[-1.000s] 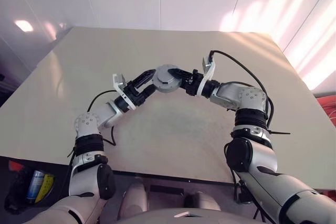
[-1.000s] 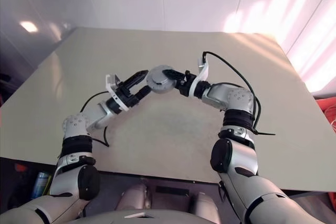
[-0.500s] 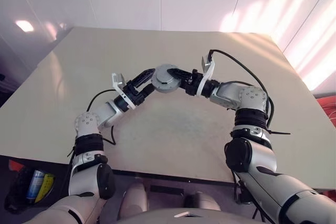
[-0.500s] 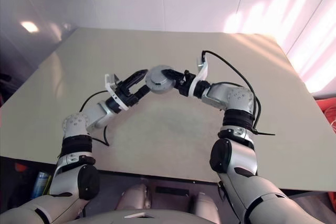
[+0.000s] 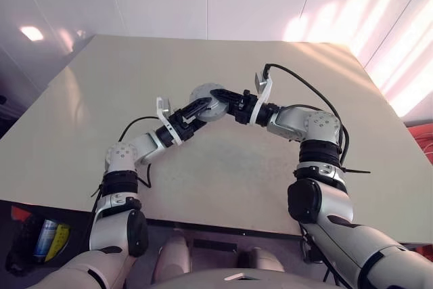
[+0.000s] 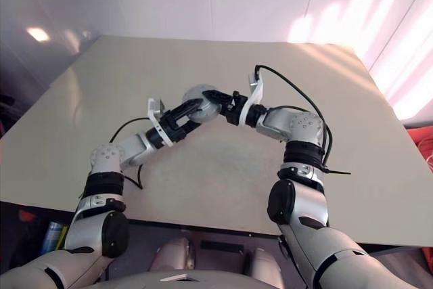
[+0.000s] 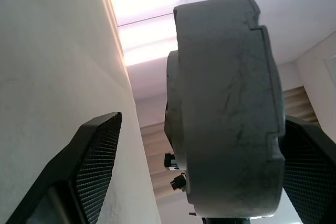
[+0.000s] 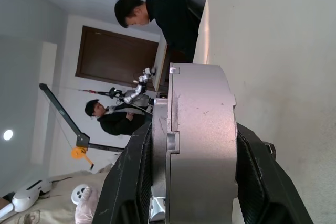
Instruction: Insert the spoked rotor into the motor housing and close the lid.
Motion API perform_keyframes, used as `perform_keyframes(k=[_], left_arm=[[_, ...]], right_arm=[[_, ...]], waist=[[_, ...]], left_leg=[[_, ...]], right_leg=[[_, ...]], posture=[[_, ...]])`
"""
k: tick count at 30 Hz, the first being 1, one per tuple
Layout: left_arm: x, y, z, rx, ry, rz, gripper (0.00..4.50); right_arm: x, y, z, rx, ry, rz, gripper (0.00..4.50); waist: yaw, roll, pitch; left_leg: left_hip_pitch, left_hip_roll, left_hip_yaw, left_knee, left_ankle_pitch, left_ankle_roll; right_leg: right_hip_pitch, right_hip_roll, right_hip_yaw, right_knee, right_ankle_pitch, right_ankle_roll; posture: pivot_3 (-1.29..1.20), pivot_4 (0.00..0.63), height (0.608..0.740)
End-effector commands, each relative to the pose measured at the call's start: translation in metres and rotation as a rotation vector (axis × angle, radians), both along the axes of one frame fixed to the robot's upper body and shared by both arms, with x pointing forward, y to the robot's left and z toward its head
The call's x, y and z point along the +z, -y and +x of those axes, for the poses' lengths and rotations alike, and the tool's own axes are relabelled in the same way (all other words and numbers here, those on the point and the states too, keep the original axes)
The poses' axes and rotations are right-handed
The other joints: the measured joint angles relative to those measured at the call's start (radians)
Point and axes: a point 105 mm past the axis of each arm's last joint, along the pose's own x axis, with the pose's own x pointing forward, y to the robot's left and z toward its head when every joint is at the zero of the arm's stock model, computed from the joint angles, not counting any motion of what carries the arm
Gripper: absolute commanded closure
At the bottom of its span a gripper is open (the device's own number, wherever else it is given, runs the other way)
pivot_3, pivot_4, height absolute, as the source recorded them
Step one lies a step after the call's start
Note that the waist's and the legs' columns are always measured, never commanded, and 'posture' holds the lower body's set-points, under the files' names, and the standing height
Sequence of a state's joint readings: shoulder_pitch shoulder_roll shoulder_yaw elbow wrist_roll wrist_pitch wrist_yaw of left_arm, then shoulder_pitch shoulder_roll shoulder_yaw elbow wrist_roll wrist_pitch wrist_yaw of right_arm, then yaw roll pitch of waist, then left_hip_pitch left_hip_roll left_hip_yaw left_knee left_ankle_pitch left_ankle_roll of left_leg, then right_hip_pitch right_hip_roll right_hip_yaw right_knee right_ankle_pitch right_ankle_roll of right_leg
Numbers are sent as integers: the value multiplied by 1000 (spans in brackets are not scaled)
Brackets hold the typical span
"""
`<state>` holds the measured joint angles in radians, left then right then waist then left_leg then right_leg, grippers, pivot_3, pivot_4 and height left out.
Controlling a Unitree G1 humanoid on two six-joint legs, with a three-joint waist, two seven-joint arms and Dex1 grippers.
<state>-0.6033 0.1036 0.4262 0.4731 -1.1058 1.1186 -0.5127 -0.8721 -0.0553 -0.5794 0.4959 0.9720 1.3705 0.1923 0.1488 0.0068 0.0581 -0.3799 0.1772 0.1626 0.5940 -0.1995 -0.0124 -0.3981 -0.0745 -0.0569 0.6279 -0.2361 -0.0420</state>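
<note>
Grey metal motor housing (image 5: 206, 101), lid shut, held above the table (image 5: 223, 167).
Eye views: right gripper (image 5: 218, 97) clamps its edge; left gripper (image 5: 196, 109) spread wide beside it. Left wrist view: housing between open fingers (image 7: 92, 156), untouched. Right wrist view: pads (image 8: 134, 166) pinching both faces. Closing looks done; next, probably pressing or handover.

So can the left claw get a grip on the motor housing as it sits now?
Probably yes. The right claw holds the motor housing above the table, and the open left claw already has its fingers on either side of it, with nothing between.
</note>
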Motion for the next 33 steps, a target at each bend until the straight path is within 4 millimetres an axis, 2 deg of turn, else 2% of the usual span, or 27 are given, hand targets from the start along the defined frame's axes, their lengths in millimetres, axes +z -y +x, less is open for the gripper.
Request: perform_keyframes(k=[1,5,9,10,20,24,27,31,33], left_arm=[[14,-5,6,30,54,-21,31],[15,-8,8,48,58,-34,934],[17,-8,8,49,66,-50,2221],[18,-9,8,49,66,-54,2323],[18,-7,7,38,59,-64,2324],[18,-7,8,42,61,-66,2324],[18,-9,9,57,64,-62,2324],[17,-15,11,97,75,-49,2324],[16,-24,15,161,91,-36,2324]], right_arm=[[29,1,0,7,106,61,2410],[28,1,0,7,105,58,2410],[28,1,0,8,105,57,2410],[28,1,0,8,105,56,2410],[25,4,0,-10,153,27,2410],[24,4,1,-22,194,-18,1122],[23,8,10,-94,218,-51,87],[16,15,20,-169,215,-87,87],[12,21,26,-219,210,-105,87]], waist=[[0,0,0],[0,0,0],[0,0,0],[0,0,0],[1,0,0],[1,0,0],[0,0,0],[0,0,0],[0,0,0]], left_leg=[[0,0,0,0,0,0],[0,0,0,0,0,0],[0,0,0,0,0,0],[0,0,0,0,0,0],[0,0,0,1,0,0],[0,0,0,1,0,0],[0,0,-1,1,0,0],[0,0,-1,2,0,0],[0,0,-1,2,0,0]], right_leg=[[0,0,0,0,0,0],[0,0,0,0,0,0],[0,0,0,0,0,0],[0,0,0,0,0,0],[0,0,0,1,0,0],[1,0,0,1,0,0],[1,0,0,1,0,0],[1,0,0,1,0,0],[1,0,0,1,0,0]], posture=[[0,0,740],[0,0,740],[0,0,740],[0,0,740],[0,0,740],[0,0,740],[0,0,740],[0,0,740],[0,0,740]])
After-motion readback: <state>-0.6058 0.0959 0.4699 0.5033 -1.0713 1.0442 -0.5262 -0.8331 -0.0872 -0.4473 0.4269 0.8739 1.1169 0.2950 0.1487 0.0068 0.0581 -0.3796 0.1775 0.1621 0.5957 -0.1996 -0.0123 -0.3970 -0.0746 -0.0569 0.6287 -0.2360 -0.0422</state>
